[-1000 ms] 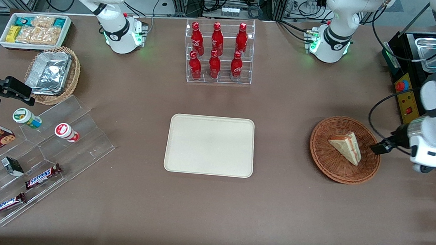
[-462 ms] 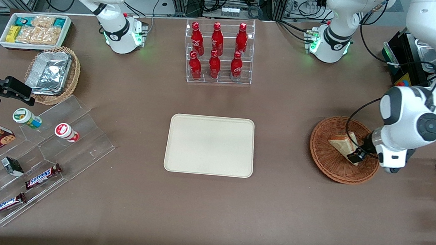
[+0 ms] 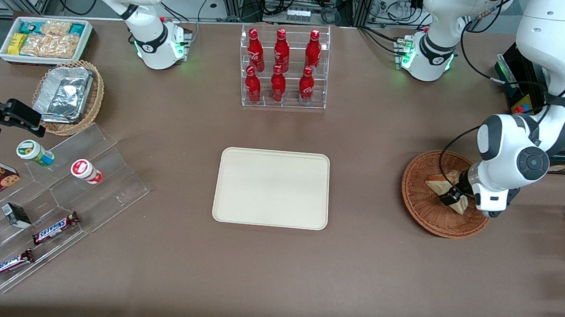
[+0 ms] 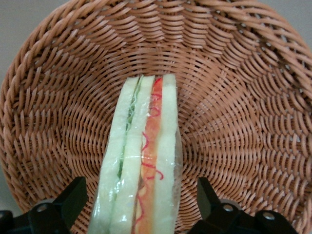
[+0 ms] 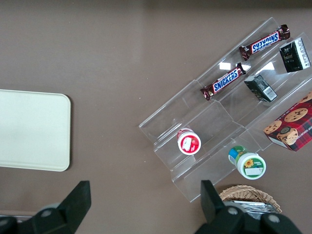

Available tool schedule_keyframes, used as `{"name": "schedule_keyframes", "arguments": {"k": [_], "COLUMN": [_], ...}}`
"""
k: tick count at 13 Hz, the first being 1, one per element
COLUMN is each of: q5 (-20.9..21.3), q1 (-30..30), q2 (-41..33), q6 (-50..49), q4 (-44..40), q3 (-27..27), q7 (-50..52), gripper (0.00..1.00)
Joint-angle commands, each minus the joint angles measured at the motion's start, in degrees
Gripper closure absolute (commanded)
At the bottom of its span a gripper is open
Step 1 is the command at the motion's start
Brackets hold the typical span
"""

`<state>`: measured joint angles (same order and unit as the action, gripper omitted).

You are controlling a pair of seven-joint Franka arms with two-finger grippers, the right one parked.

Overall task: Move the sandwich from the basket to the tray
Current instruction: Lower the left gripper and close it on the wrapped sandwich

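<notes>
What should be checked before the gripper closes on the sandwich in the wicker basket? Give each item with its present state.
1. Gripper open and down in the basket: ok.
2. One finger on each flat bread face of the sandwich, which stands on edge between them: ok.
3. Fingers apart from the bread, not yet pressing: ok.
4. Sandwich centred between the fingers: ok, roughly.
5. How low the fingertips reach on the wedge: cannot tell.
6. Tray bare and ready to take the sandwich: ok.

Rough woven wicker basket (image 4: 234, 97) holds a sandwich (image 4: 141, 161) under glossy clear film; matt tray (image 3: 272, 188).
</notes>
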<state>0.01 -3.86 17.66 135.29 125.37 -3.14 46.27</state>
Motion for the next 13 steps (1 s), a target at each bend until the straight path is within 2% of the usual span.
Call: {"name": "schedule_keyframes", "arguments": {"k": [1,4,5,6,7,8,9,13], "q5": [0.7,0.8,0.8,0.7,0.7,0.7,0.7,0.9], "q1": [0.5,0.6,1.0,1.0,1.1,1.3,1.7,5.3], "q2": [-1.6,-3.8,-4.1,-4.5,-4.5,-4.7,-5.3,-7.4], "q6": [-1.0,-5.9,-6.4,-6.4,-6.4,-6.4,-7.1,-23.2], "q4": [0.9,0.3,0.3,0.3,0.3,0.1,-0.3,-9.7], "q3": [0.1,0.1,0.1,0.1,0.1,0.1,0.1,-0.1], "q7": [0.4,0.3,0.7,1.3,1.4,1.7,2.6,3.4], "gripper": [0.00,0.07,0.18,0.46,0.68,0.83,0.94,0.94]}}
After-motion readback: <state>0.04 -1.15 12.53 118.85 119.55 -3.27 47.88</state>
